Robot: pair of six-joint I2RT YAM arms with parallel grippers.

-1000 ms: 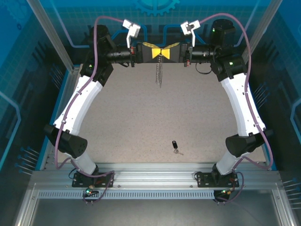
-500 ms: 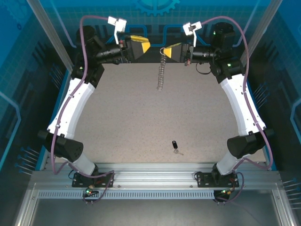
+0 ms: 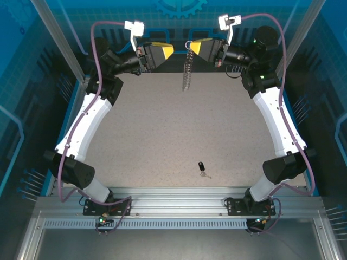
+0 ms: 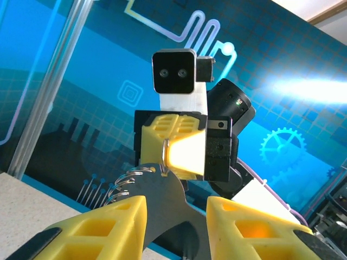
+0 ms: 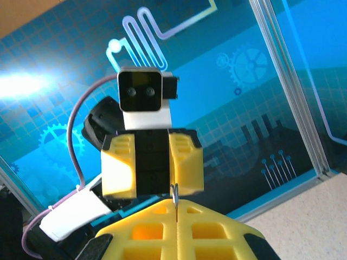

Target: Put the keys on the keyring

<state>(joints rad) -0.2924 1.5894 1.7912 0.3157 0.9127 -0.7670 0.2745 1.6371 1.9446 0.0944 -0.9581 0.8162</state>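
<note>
Drawn back leftward off the keyring (image 3: 188,45) since a second ago, left gripper (image 3: 164,51) now parted and empty; right gripper (image 3: 193,47) lifted and turned a little. Nearest the bases, well short of both sets of jaws and touched by nothing: tiny black-headed key (image 3: 201,167), lying flat on the table (image 3: 141,135). Light and stiff by the look of it, and likely to skid on the speckled top. Best pinched across the plastic head, with the blade left free for threading. Farther out, hanging straight below the right jaws: silvery chain (image 3: 186,73), limp, sure to swing with any move. Farthest, clamped edge-on between the closed right fingers (image 5: 141,233): thin keyring, rigid but slim and smooth, so apt to twist in the grip. From the left wrist, clear gap between the yellow fingers (image 4: 97,227), with ring and right gripper straight ahead and well apart.
</note>
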